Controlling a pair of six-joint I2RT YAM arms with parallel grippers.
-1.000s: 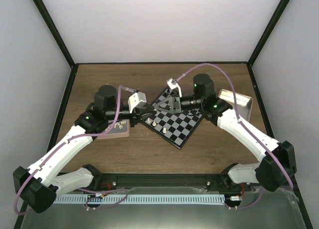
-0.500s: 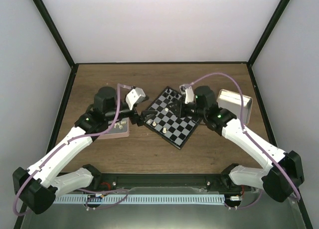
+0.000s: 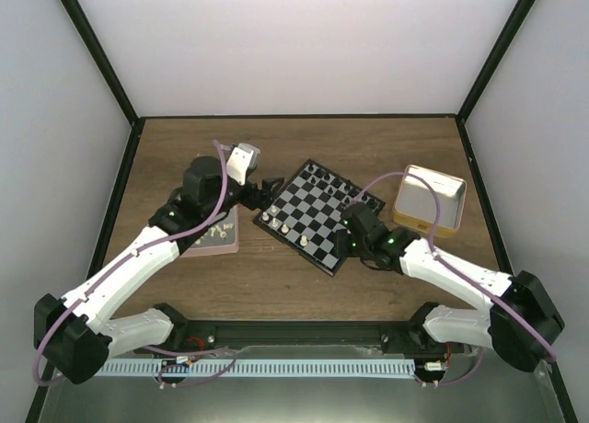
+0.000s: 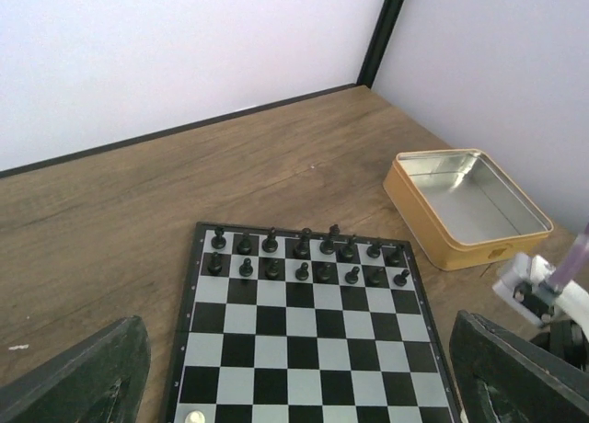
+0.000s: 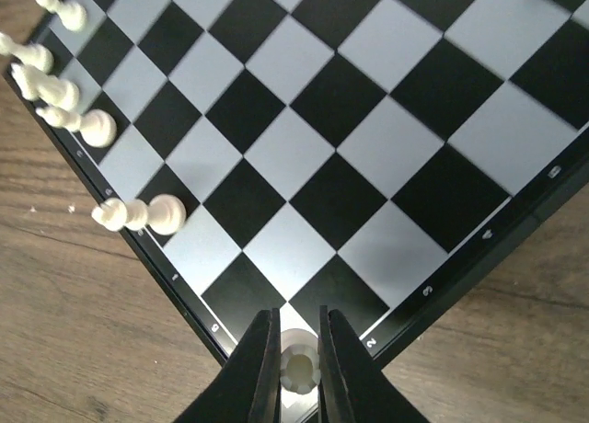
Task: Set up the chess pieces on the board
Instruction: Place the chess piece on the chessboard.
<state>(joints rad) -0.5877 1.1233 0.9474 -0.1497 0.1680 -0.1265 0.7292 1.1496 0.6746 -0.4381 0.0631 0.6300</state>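
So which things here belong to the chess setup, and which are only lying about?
For the job: board; black pieces; white pieces; white piece in the right arm's jaws; pink tray with some pale pieces.
Lying about: tan box.

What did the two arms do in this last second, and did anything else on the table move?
The right fingers swung from the left side of the board to its near right edge and are now shut on a white piece. The left fingers drew back off the board's left side and opened wide. The board, black pieces, tan tin and pink tray look unmoved.
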